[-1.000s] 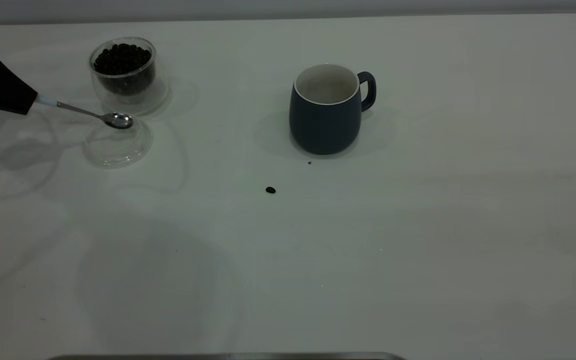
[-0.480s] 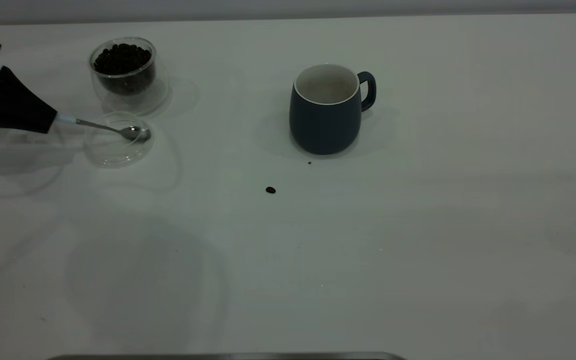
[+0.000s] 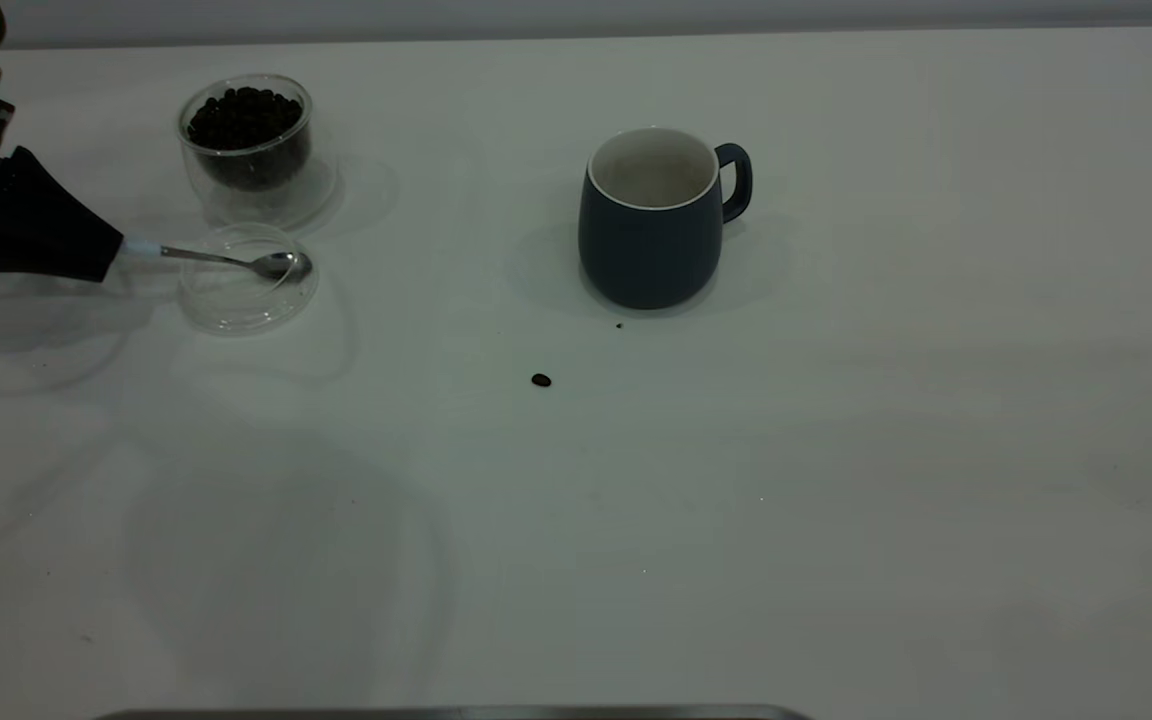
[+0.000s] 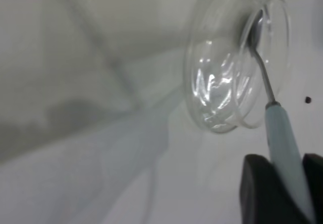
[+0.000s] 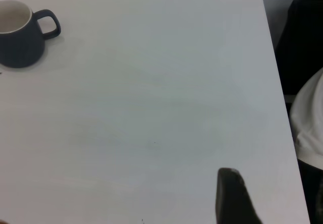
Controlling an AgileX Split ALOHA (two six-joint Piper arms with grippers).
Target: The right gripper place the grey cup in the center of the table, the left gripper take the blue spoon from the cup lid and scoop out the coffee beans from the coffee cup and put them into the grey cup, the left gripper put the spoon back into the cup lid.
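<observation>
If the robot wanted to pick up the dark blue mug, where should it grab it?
Probably by the loop handle of the rounded dark blue-grey ceramic mug. The mug stands upright on the white table with the handle sticking out toward the right arm's side, so the right hand could come in from there and close on it. The round belly looks wide and slippery.

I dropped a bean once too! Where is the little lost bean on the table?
In the exterior view, the stray coffee bean lies alone on the table, just in front and left of the grey cup.
</observation>
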